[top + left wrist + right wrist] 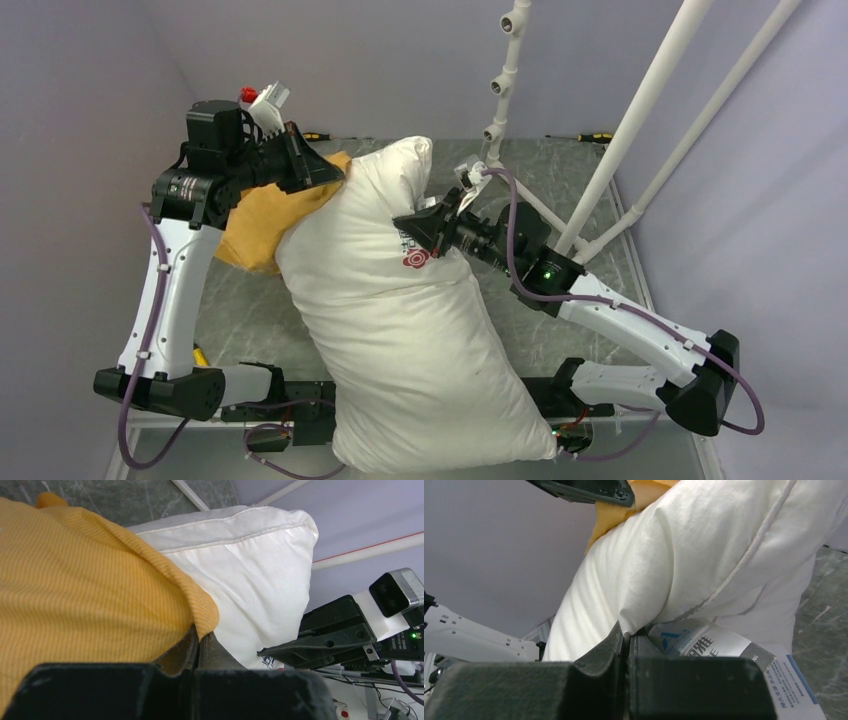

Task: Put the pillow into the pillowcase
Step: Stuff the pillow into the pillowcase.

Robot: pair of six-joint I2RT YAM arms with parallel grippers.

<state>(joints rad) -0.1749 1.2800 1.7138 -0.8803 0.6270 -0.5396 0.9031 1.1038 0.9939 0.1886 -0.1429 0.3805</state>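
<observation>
The large, plump, white rectangular fabric pillow [400,330] is held up slantwise above the grey marbled table [250,320]. Its far corner points to about 12 o'clock and its near end bulges over the table edge at 6 o'clock, between the arm bases. The orange-yellow, fine-striped fabric pillowcase [262,225] is bunched at the pillow's 10 o'clock side, and its edge laps onto the far corner without enclosing it. The left gripper [335,178] has its jaws pinched tight on the hem of the pillowcase, a fold of which drapes over the fingertips in the left wrist view. The right gripper [402,222] is clamped on a pinch of the pillow's cover beside the small red round logo [420,258], right by the white printed label [709,647]. The pillow looks light but bulky and squashy. It will probably sag and fold around any single grip, and its smooth cover may slide. A hold on the piped seam or a corner seems safer than one on the belly. The pillowcase is limp and thin, so it is best held at the rim of its mouth and spread wide.
</observation>
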